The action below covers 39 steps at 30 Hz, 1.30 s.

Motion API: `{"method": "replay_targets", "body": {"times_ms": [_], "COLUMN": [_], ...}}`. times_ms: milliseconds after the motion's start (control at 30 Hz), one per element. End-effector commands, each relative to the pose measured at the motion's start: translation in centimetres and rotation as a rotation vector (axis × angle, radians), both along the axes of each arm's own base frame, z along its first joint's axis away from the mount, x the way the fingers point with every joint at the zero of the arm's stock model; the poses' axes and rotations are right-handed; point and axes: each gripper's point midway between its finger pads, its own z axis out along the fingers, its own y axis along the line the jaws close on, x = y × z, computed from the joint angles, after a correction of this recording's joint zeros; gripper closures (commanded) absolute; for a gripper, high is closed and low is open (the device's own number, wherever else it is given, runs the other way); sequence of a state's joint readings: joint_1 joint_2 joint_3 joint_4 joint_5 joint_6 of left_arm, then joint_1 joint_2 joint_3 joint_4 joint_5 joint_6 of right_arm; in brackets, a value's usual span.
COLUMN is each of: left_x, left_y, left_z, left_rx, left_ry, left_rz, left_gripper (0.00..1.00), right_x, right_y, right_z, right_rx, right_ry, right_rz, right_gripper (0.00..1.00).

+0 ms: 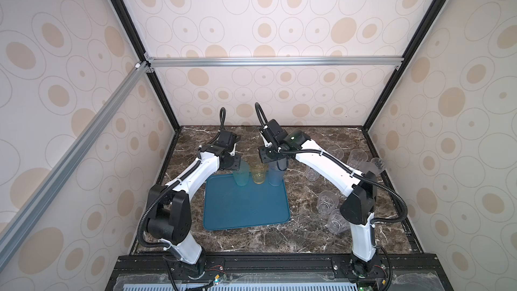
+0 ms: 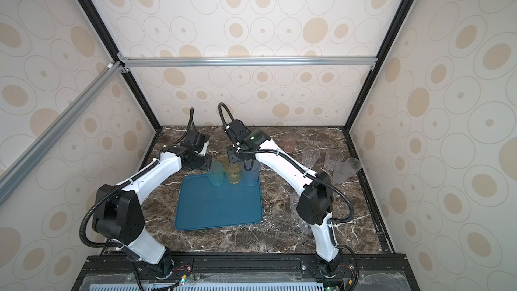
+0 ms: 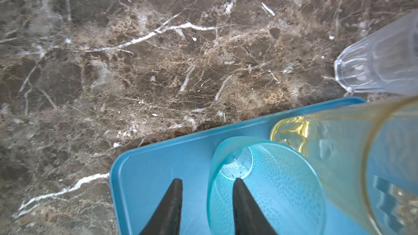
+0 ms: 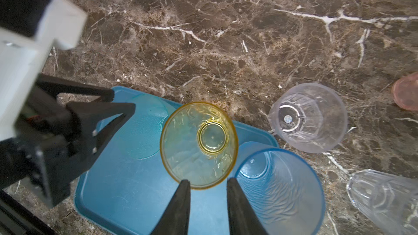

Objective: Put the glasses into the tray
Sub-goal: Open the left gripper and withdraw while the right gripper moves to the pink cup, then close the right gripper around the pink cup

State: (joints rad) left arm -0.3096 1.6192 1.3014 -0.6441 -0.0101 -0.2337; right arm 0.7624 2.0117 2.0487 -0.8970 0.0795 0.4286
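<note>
**Teal tray holds three glasses – most are left outside**

Teal-blue plastic, the tray (image 1: 246, 208) lies mid-desk with three tinted glasses upright in a row along its far rim. They are a teal-green glass (image 1: 241, 174), a yellow glass (image 1: 258, 173) and a grey-blue glass (image 1: 275, 176), set close together. The rest of the tray floor is bare.

By my reading the job is about a quarter done. A scatter of clear glasses (image 1: 326, 202) stands on the marble desk (image 1: 279, 233) to the right of the tray. One clear glass (image 4: 307, 116) is just beside its far corner, and a pink glass (image 2: 288, 144) stands further back.

The left arm (image 1: 195, 174) and right arm (image 1: 321, 163) both reach from the near rail to the tray's far side, wrists bent down over the row.

The left jaws straddle the wall of the teal-green glass, one finger (image 3: 246, 206) inside and the other outside. They are spread with clear space on each side of the wall, so they grip nothing.

The right jaws stand partly apart – tray floor shows through the gap. One finger (image 4: 242, 209) is at the rim of the grey-blue glass, and nothing seems pinched between the two.
</note>
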Motion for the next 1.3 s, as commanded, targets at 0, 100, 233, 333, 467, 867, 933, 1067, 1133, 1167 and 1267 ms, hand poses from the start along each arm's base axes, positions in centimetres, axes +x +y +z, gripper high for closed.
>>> {"method": "replay_targets", "body": {"times_ms": [0, 100, 233, 333, 467, 867, 933, 1067, 1133, 1167, 1267], "left_x": [-0.2, -0.1, 0.8, 1.4, 0.9, -1.3, -1.3, -1.5, -1.5, -1.6, -1.7], "left_y": [0.2, 0.6, 0.7, 0.3, -1.8, -5.6, -5.6, -5.4, -5.3, -5.2, -5.0], "left_z": [3.1, 4.9, 8.3, 11.0, 14.7, 14.2, 13.8, 13.3, 13.1, 13.0, 12.4], "left_rx": [0.002, 0.004, -0.017, -0.055, -0.095, -0.08, -0.073, -0.057, -0.052, -0.05, -0.049], "left_ry": [-0.048, -0.1, -0.244, -0.389, -0.63, -0.778, -0.769, -0.756, -0.75, -0.747, -0.73], "left_rz": [0.006, 0.014, 0.033, 0.031, -0.043, -0.203, -0.205, -0.208, -0.201, -0.2, -0.191], "left_gripper": [0.59, 0.56, 0.51, 0.47, 0.4, 0.32, 0.32, 0.31, 0.31, 0.31, 0.31], "right_x": [0.8, 2.1, 4.1, 5.6, 7.3, 11.3, 12.1, 13.5, 14.0, 14.2, 14.9], "right_y": [-4.1, -7.9, -13.3, -16.8, -21.4, -28.5, -28.5, -29.1, -29.1, -29.2, -28.9], "right_z": [2.2, 2.2, 1.7, 0.3, -1.5, -7.7, -8.4, -9.0, -9.0, -9.1, -9.1], "right_rx": [0.005, -0.014, -0.04, -0.074, -0.118, -0.19, -0.175, -0.156, -0.129, -0.121, -0.091], "right_ry": [-0.018, -0.003, 0.019, 0.063, 0.097, 0.251, 0.248, 0.236, 0.235, 0.234, 0.219], "right_rz": [-0.068, -0.137, -0.236, -0.303, -0.407, -0.552, -0.544, -0.557, -0.565, -0.571, -0.573], "right_gripper": [0.69, 0.69, 0.68, 0.68, 0.69, 0.71, 0.71, 0.7, 0.7, 0.69, 0.68]}}
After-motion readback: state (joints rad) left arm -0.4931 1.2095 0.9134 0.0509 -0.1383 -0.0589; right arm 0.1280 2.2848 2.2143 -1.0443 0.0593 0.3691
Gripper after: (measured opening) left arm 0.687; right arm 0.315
